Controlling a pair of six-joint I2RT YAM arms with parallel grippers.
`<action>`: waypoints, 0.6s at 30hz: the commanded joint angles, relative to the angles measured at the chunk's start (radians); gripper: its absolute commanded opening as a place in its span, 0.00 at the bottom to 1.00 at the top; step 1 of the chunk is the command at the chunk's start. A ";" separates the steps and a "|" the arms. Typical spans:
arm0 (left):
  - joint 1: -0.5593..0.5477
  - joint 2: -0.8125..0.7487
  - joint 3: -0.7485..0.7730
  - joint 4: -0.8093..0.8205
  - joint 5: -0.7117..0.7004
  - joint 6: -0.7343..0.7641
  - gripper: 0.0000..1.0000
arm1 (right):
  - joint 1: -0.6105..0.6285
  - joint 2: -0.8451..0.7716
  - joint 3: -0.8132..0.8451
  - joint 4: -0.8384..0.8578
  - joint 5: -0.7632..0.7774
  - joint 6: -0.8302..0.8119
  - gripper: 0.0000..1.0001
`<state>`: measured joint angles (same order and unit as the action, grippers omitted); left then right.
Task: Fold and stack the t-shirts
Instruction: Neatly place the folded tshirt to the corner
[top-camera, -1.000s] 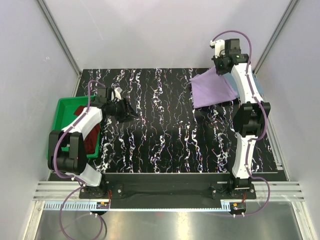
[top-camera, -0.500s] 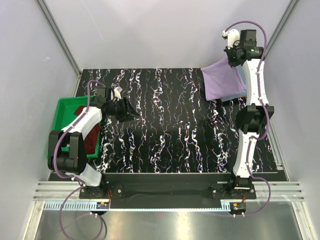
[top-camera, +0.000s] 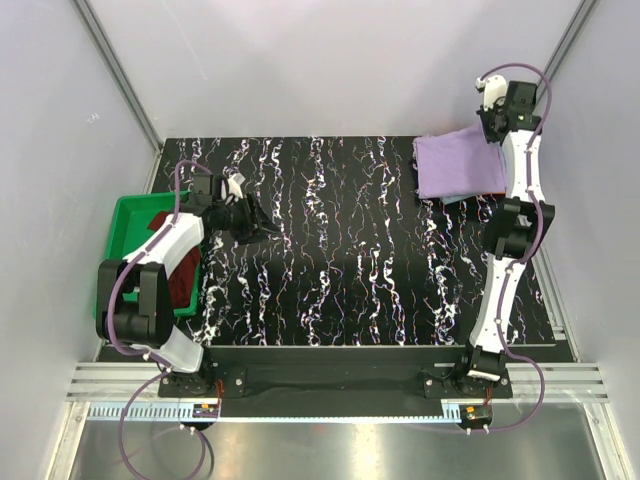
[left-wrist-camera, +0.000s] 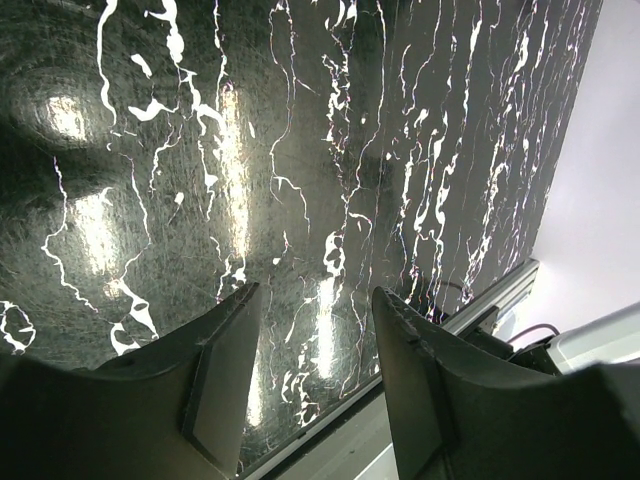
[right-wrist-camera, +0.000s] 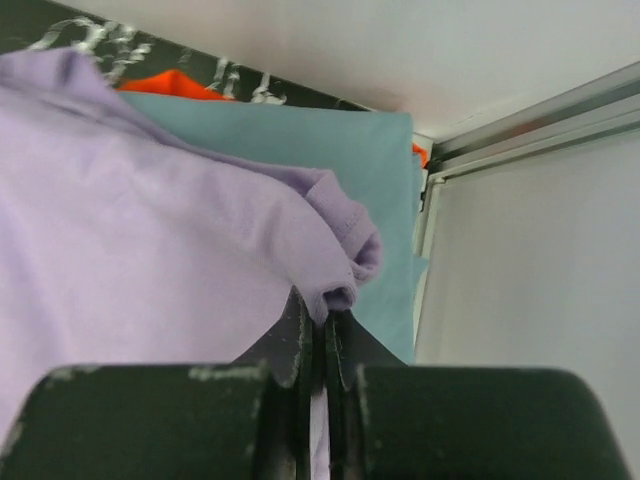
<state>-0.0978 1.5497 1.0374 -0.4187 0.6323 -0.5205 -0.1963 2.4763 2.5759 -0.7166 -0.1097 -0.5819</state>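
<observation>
Black tabletop (top-camera: 330, 250) veined with white fills your workspace, closed in by pale walls (top-camera: 300, 60) and metal rails (top-camera: 120, 85).

At the left edge you have a green tray (top-camera: 122, 215). The dark maroon shirt (top-camera: 160, 221) lies crumpled inside it. Your left arm crosses above the tray's inner side and hides part of that shirt, so you cannot tell how much of the tray it fills.

Your left hand (top-camera: 258, 224) hangs over bare tabletop just to the right of the tray. Its wrist camera shows the two fingers (left-wrist-camera: 225, 370) standing apart, with only the marbled surface between them, and they grip no cloth.

Your right arm is stretched out long to the far right corner, well apart from the tray. There the lavender shirt (top-camera: 458, 165) lies spread on the tabletop as a roughly square shape. Your right hand (right-wrist-camera: 320, 320) is clamped on a bunched fold at that shirt's far right edge, the cloth pinched between fingertips that are pressed together.

The teal-blue shirt (right-wrist-camera: 330, 150) lies flat under the lavender one and touches it. Its smooth edge shows beyond the lavender cloth on the side nearest the wall, and from overhead a thin strip of it shows along the near side.

A bit of orange (right-wrist-camera: 175, 82) peeks out past the teal-blue shirt's far edge. You cannot tell what it is.
</observation>
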 joint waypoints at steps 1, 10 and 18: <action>0.004 0.021 0.013 0.031 0.041 0.013 0.53 | 0.011 0.047 -0.020 0.371 0.070 -0.024 0.00; 0.006 0.061 0.029 0.014 0.046 0.028 0.54 | 0.003 0.130 -0.010 0.517 0.013 -0.007 0.00; 0.006 0.053 0.023 0.043 0.061 0.010 0.56 | 0.001 0.069 0.066 0.364 0.035 -0.023 0.00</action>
<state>-0.0978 1.6062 1.0374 -0.4179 0.6518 -0.5156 -0.1963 2.6488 2.5786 -0.3630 -0.0719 -0.5888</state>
